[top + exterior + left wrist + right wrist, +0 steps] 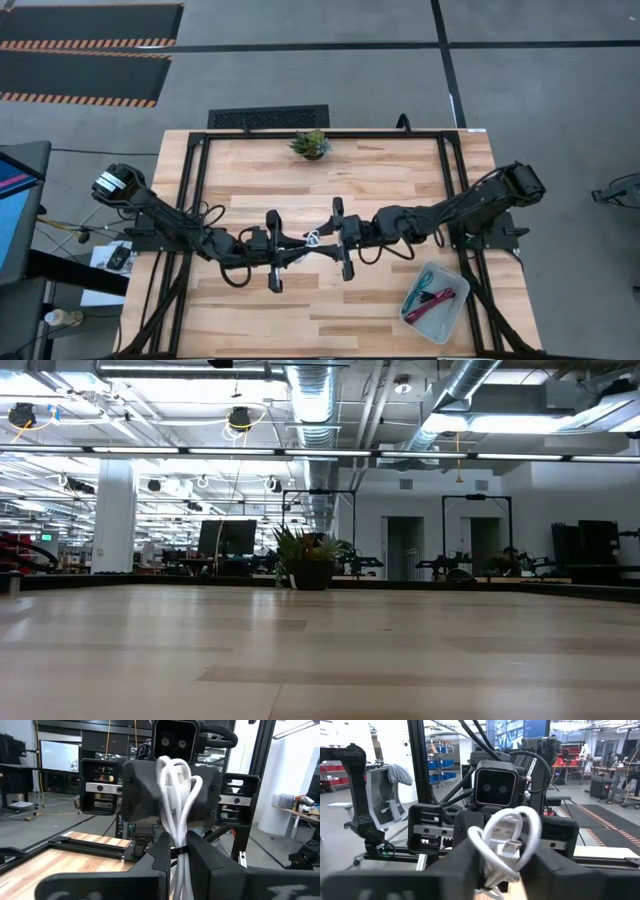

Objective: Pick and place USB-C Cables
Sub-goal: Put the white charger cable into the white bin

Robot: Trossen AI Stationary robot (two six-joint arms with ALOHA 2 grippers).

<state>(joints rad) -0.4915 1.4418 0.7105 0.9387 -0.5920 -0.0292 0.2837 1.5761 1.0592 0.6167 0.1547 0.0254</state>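
Observation:
The white USB-C cable (313,240) is a small tied bundle held above the middle of the table between my two grippers, which face each other. My left gripper (300,246) comes from the table's left and is shut on the cable. My right gripper (327,240) comes from the right, with its fingers still partly open, closing around the cable's looped end. Maroon and teal cables (430,298) lie in the clear bin near the right front corner. No black cable can be made out. The low view shows neither gripper. My left gripper pinches the white cable at its tied waist (174,854) between the two fingers (157,857), coming level from the table's left. The loops (176,785) stand out past the fingertips, lifted clear of the table. My right gripper has the cable's looped end with the plugs (507,837) between its two fingers (465,862), coming level from the table's right. The loops bulge out above the fingers. The cable is clear of the table.
A small potted plant (310,143) stands at the table's far edge, also in the low view (308,565). The clear bin (452,318) sits at the right front. Black frame rails (195,190) run along both sides. Bare wood lies in front of both grippers.

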